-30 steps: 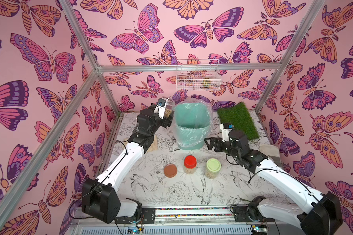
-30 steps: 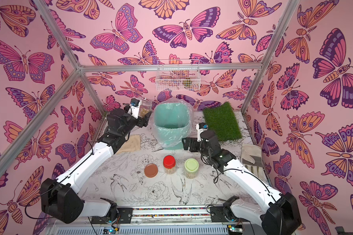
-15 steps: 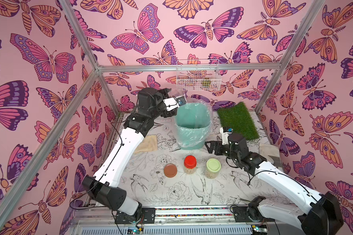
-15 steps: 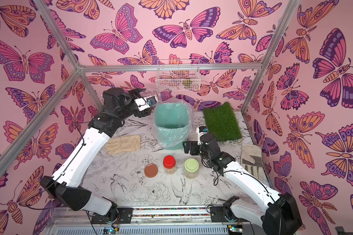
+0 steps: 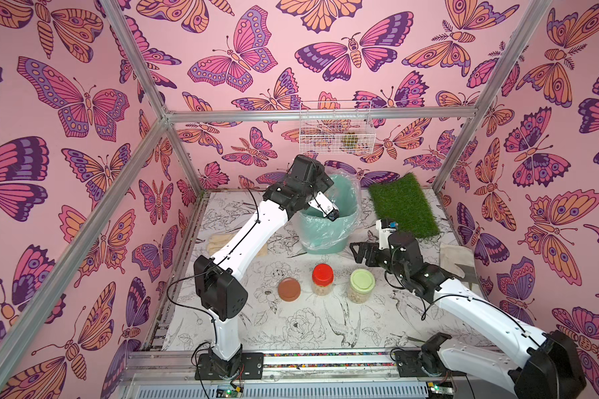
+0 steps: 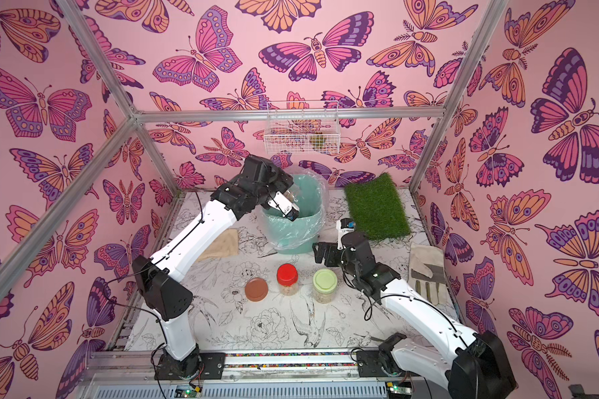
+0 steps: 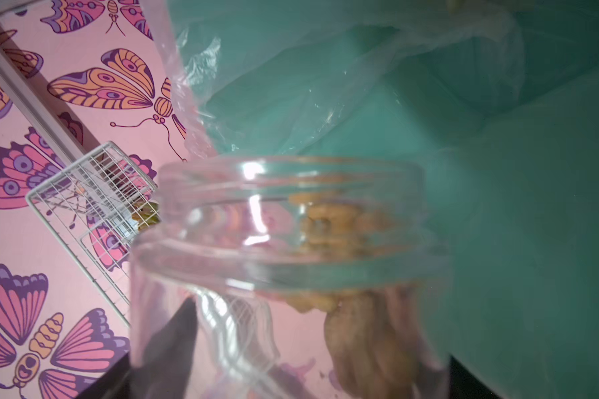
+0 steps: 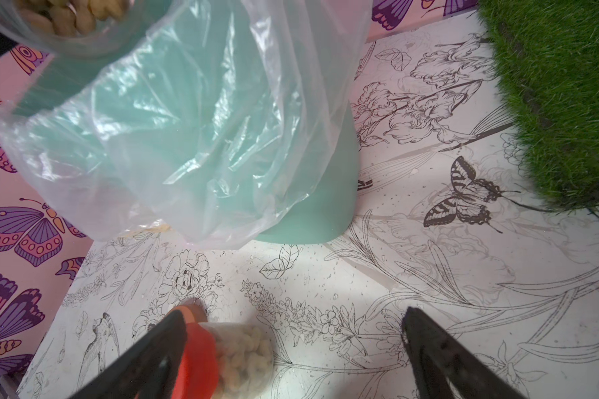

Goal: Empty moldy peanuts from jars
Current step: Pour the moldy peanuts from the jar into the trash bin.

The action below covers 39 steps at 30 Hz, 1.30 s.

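Left wrist view: lidless jar (image 7: 256, 262) tipped over bin (image 7: 516, 207), peanuts (image 7: 336, 221) at rim.

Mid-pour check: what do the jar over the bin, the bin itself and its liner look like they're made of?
The open jar looks like clear glossy plastic, possibly glass: the peanuts show through its wall. The bin seems smooth, matte mint-green plastic. The liner is thin clear plastic film, crinkled with shiny creases.

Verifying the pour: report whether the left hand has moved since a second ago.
Yes. The left hand, gripping the open jar, has swung from beside the mint-green bin to over its mouth.
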{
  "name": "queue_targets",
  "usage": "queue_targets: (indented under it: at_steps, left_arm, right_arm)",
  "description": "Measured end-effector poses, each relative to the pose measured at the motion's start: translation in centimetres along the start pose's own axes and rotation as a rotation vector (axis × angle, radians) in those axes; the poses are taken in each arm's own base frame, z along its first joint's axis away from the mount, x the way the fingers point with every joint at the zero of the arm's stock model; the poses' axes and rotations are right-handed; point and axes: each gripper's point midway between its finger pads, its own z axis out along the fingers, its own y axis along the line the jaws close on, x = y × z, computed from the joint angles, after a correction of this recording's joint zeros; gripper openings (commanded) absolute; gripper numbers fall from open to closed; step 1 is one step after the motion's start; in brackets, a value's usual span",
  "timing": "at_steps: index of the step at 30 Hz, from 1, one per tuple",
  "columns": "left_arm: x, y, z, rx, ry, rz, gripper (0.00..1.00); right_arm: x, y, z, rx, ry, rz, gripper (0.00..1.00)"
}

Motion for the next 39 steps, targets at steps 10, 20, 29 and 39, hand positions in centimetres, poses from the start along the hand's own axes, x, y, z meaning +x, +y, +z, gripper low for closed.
queue_targets:
  at_steps: [10, 20, 29, 39]
  left_arm:
    - [0.5, 0.7, -0.5, -0.02, 0.022, 0.033, 0.0]
    - [0.2, -0.3, -0.6, 0.003, 0.018, 0.041, 0.0]
    - [1.7, 1.3, -1.7, -0.084, 0.042, -0.25, 0.0]
    - [5.8, 2.4, -7.7, -0.252, -0.022, -1.113, 0.0]
  right_arm:
    - [-0.3, 0.1, 0.1, -0.006, -0.015, 0.0, 0.99]
    - [-0.2, 0.0, 0.3, -0.001, -0.012, 0.0, 0.99]
    - [-0.1, 0.0, 0.3, 0.0, -0.008, 0.0, 0.99]
    - [0.3, -0.2, 0.4, 0.004, 0.007, 0.0, 0.99]
